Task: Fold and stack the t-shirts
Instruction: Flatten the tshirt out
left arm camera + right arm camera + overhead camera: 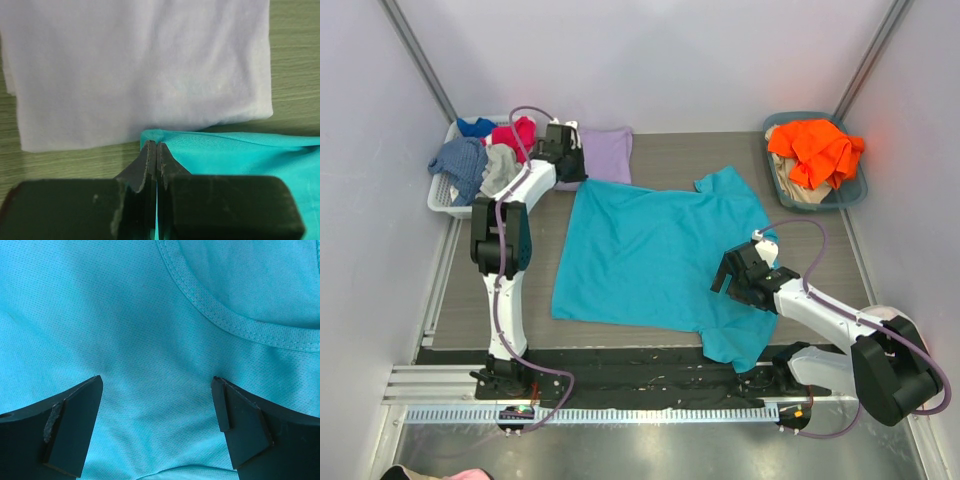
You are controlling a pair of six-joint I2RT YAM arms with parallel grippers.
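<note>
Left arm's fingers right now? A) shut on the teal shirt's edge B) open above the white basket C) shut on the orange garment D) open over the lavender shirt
A: in the left wrist view the left fingers are pressed together, pinching an edge of the teal shirt right beside the folded lavender shirt.

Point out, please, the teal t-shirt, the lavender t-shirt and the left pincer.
teal t-shirt (640, 250), top view, mid-body.
lavender t-shirt (140, 65), left wrist view, folded face.
left pincer (156, 148), left wrist view, between shut fingertips.
</note>
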